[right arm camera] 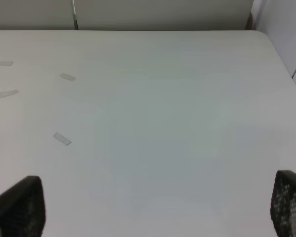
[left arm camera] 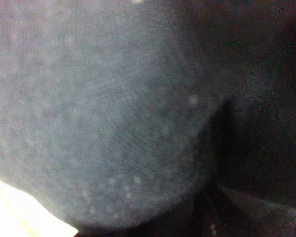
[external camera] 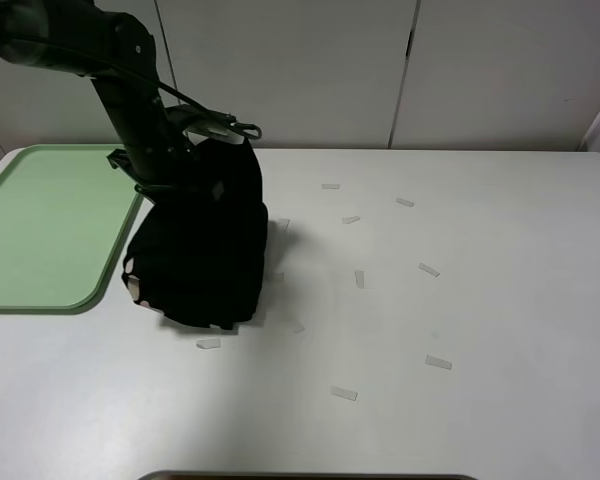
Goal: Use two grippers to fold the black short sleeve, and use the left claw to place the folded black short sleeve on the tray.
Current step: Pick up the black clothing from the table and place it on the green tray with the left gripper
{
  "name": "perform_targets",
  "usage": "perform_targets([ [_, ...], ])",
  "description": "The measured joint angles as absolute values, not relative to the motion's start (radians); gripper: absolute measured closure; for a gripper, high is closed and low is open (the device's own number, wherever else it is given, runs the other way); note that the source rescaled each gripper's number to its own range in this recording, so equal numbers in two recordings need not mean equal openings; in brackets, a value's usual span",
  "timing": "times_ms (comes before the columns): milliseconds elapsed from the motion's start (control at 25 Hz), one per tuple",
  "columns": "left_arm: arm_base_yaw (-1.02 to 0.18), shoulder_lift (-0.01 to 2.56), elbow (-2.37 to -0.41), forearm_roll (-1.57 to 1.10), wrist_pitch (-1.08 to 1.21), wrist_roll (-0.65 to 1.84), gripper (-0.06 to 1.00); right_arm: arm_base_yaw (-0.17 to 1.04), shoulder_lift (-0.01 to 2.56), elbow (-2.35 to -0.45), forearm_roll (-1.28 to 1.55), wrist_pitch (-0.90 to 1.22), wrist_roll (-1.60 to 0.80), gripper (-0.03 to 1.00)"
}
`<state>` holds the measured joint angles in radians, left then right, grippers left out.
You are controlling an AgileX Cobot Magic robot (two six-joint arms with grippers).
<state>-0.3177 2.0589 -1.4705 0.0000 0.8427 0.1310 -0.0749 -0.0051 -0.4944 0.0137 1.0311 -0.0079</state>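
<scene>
The black short sleeve [external camera: 200,250] is a bunched, folded bundle hanging from my left gripper [external camera: 202,150], which is shut on its top. The bundle's lower end reaches the white table just right of the pale green tray [external camera: 40,220]. A little pale lettering shows at its lower left. In the left wrist view, dark cloth of the short sleeve [left arm camera: 113,123] fills the picture and hides the fingers. My right gripper [right arm camera: 155,200] is open over bare table with nothing between its fingers. It is out of the exterior high view.
Several small white paper strips lie scattered on the table, such as one strip [external camera: 344,394] near the front and another strip [external camera: 438,362] to the right. A strip [right arm camera: 62,138] shows in the right wrist view. A dark edge [external camera: 310,476] sits at the table's front.
</scene>
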Motion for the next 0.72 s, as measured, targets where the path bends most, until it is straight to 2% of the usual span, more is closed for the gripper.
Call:
perform_targets([
  [440, -0.079, 2.054, -1.47, 0.039, 0.939, 0.269, 0.72, -0.075, -0.005, -0.494, 0.014, 1.031, -0.008, -0.03],
  [720, 0.028, 2.054, -1.47, 0.127, 0.935, 0.292, 0.72, -0.075, -0.005, -0.494, 0.014, 1.031, -0.008, -0.03],
])
